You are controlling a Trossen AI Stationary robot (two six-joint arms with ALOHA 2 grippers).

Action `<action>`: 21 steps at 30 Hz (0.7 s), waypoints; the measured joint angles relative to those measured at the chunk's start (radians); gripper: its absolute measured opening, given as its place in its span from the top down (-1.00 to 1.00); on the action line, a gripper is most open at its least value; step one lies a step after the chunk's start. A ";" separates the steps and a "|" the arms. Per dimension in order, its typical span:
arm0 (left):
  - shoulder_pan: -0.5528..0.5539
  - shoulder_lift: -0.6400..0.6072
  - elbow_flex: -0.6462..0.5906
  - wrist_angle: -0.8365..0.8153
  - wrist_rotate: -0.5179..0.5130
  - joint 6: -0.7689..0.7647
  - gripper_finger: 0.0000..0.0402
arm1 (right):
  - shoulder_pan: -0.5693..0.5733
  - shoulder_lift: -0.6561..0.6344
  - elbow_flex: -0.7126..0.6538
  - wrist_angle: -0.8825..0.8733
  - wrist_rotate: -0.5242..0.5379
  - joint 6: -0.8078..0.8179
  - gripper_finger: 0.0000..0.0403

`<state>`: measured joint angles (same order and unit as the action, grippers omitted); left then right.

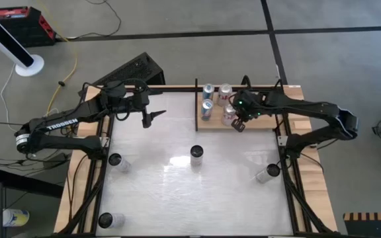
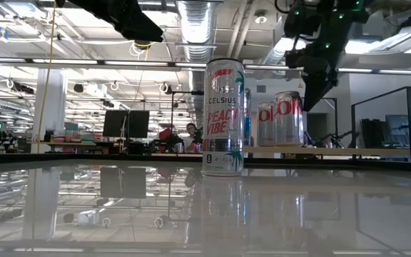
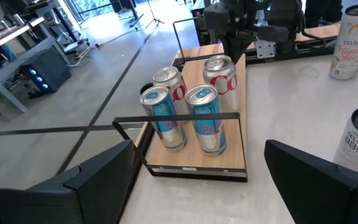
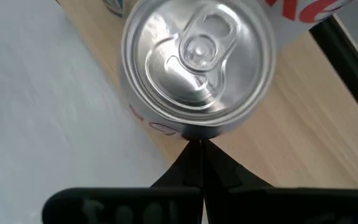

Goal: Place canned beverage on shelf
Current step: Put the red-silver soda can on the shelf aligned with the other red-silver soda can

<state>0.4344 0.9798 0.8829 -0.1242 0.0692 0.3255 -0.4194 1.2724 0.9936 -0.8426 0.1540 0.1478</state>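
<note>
The shelf (image 1: 256,123), a tan wood panel with black rails, lies at the table's far right and holds several upright cans. My right gripper (image 1: 238,124) is shut at the near right side of a silver-and-red can (image 1: 229,116), by its top rim (image 4: 197,134). This can stands upright on its base at the shelf's near edge and also shows in the left wrist view (image 3: 219,74). My left gripper (image 1: 152,118) is open and empty, above the table left of the shelf (image 3: 194,160) and facing it. My right gripper's shut fingertips (image 4: 201,149) stand at the silver-and-red can's upper side, just below its rim, coming from above on the can's near right. I cannot tell whether they touch it.
Other cans stand on the whitish table: a Celsius can (image 1: 196,153) in the middle, one at the left (image 1: 114,160), one at the near left corner (image 1: 104,220), one at the right (image 1: 268,173). A thin black frame (image 3: 179,118) rises at the shelf's left end.
</note>
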 joint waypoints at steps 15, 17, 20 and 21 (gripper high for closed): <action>0.000 0.000 0.000 0.008 -0.002 0.015 -0.72 | 0.050 -0.005 0.000 0.025 -0.021 -0.002 0.92; 0.000 0.000 0.000 0.010 -0.002 0.015 -0.72 | 0.043 -0.005 0.000 0.044 -0.022 -0.015 0.92; 0.000 0.000 0.000 0.009 -0.002 0.014 -0.72 | 0.025 -0.005 0.000 0.042 -0.025 -0.021 0.92; 0.000 0.000 0.000 0.005 -0.001 0.014 -0.72 | 0.023 -0.005 0.000 0.034 -0.029 -0.018 0.92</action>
<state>0.4347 0.9798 0.8833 -0.1190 0.0681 0.3393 -0.3965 1.2671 0.9936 -0.8088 0.1248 0.1294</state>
